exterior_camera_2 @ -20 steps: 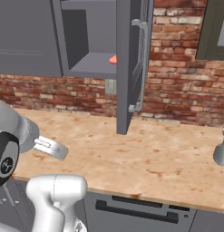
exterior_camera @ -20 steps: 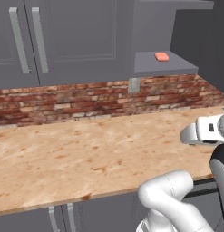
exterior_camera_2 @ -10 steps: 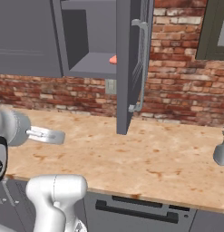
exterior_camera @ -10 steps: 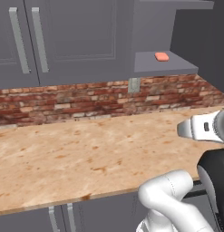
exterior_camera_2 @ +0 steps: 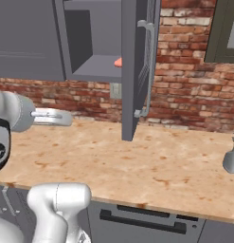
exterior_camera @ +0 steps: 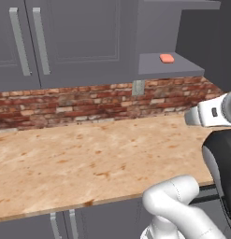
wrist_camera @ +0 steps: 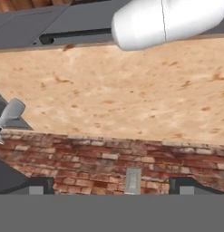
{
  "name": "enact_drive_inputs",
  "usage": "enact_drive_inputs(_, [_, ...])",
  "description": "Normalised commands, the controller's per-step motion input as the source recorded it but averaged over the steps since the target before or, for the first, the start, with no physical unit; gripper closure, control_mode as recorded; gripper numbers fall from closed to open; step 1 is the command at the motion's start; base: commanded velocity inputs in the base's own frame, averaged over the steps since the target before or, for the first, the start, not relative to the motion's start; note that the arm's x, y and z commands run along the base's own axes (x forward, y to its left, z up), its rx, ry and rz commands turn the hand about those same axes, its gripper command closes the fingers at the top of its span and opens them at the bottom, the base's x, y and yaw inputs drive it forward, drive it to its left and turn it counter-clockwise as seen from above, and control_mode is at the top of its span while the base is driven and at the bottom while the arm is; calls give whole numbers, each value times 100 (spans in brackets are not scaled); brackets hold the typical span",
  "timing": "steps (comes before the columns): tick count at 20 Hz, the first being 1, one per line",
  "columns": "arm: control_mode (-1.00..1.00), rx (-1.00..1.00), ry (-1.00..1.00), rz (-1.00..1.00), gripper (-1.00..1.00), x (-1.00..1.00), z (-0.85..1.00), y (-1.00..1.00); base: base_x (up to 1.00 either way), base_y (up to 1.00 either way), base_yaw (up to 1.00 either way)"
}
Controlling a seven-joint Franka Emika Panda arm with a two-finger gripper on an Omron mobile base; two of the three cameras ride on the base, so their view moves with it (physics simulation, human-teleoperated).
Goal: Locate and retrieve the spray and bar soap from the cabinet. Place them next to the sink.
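The bar soap point(exterior_camera: 167, 58) is a small salmon-pink bar lying on the grey shelf of the open cabinet point(exterior_camera: 169, 69); in the right base view it peeks out behind the door edge as the bar soap point(exterior_camera_2: 118, 62). A pale grey part of the sink's faucet is at the far right, cut by the frame edge; the hand view has the faucet point(wrist_camera: 9, 115) at its left edge. My gripper point(wrist_camera: 112, 186) is open and empty, its fingertips point(wrist_camera: 38, 186) wide apart. It hovers over the counter, well below the shelf, facing the brick wall.
The cabinet's grey door point(exterior_camera_2: 135, 71) stands open, jutting out over the counter point(exterior_camera_2: 151, 166) with its long handle. A wall outlet point(exterior_camera: 138, 87) sits in the brick backsplash under the shelf. Closed grey doors point(exterior_camera: 65, 42) hang to the left. A dark window frame point(exterior_camera_2: 222, 28) is at the upper right.
The hand has risen above the counter and levelled out from a downward tilt. The soap has not moved.
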Motion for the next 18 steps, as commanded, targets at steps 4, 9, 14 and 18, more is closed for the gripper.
enact_drive_inputs(4, [-100, 3, 1, -12, -100, 23, 5, -8, 0, 0, 0])
enact_drive_inputs(9, [-100, 0, 7, 2, -100, 21, 32, -4, 0, 0, 0])
enact_drive_inputs(14, [-100, -2, 1, 15, -100, 31, 86, -12, 0, 0, 0])
enact_drive_inputs(18, [-100, -1, -4, -7, -100, 4, 9, 0, 0, 0, 0])
